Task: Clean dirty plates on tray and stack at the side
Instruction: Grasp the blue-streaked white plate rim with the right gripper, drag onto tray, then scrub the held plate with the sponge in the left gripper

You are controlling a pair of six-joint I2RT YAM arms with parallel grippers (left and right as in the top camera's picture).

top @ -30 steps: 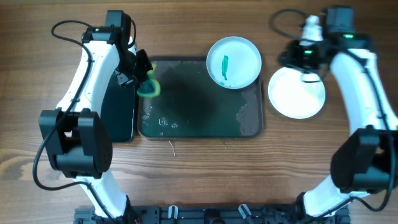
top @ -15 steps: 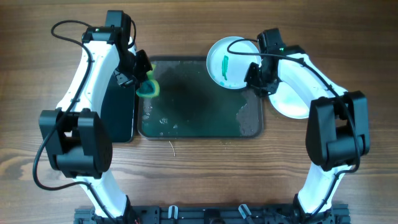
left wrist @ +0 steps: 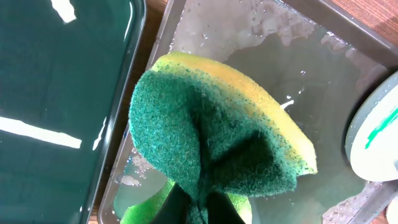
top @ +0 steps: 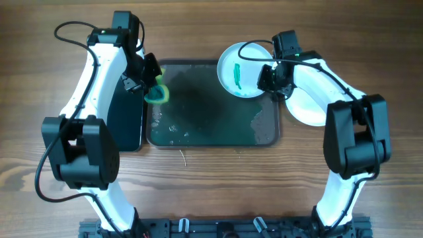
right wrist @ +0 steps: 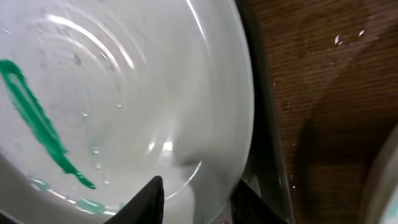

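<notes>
A white plate (top: 243,65) with a teal streak rests over the far right corner of the dark tray (top: 198,116); it also shows in the left wrist view as a plate (left wrist: 373,134) at the right edge. My right gripper (top: 269,80) is at its right rim. In the right wrist view the gripper (right wrist: 199,196) is open, one finger inside the plate (right wrist: 124,93) and one outside its rim. My left gripper (top: 149,80) hangs over the tray's far left corner, shut on a folded green-yellow sponge (left wrist: 211,124). A clean white plate (top: 314,109) lies on the table right of the tray.
A glossy black tray (top: 127,122) lies left of the big tray, under my left arm. Water and foam patches (top: 261,122) lie on the tray floor. Bare wooden table surrounds both trays. The tray's rim (right wrist: 266,149) runs just beside the plate's edge.
My right arm swung left from above the clean plate to the streaked plate's right rim and set its fingers astride it. The plate shifted slightly left. The left arm stayed still.
</notes>
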